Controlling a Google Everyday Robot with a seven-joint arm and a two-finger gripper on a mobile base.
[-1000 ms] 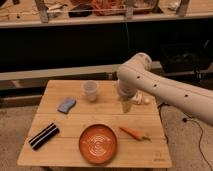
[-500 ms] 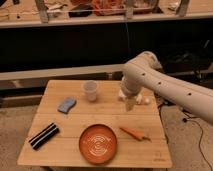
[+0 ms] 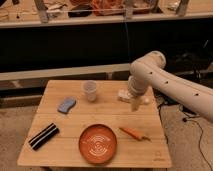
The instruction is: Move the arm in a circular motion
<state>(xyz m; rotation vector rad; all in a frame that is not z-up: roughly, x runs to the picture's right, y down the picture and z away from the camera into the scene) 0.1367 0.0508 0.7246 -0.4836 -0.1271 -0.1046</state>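
A light wooden table [image 3: 105, 111] with a plank-grained top is standing on a speckled floor, in front of a dark shelf unit. The large cream-white robot arm [image 3: 172, 86], built of thick, smooth rounded tube segments dotted with small dark holes, is reaching in from the 3 o'clock side. It is bending at a bulbous joint above the table's 2 o'clock corner and pointing downward. Its narrow beige gripper [image 3: 135, 104] is hanging well above the tabletop at about 2 o'clock from the table's centre; whether that claw is spread or pressed together cannot be told.

A round orange-brown plate [image 3: 98, 144] with concentric ridges is lying near the front edge, at 6 o'clock. A black oblong block with pale stripes [image 3: 43, 136] is lying slantwise at 8 o'clock, near the front left corner. A soft-looking blue sponge with wavy edges [image 3: 66, 105] is resting at 10 o'clock. A small translucent white cup [image 3: 89, 91] is standing upright at 11 o'clock. A tapered orange carrot [image 3: 134, 133] is lying at 3 o'clock from the plate, apart from it. A pale lumpy object [image 3: 122, 95] is sitting partly behind the arm's lower segment, just beside the gripper.
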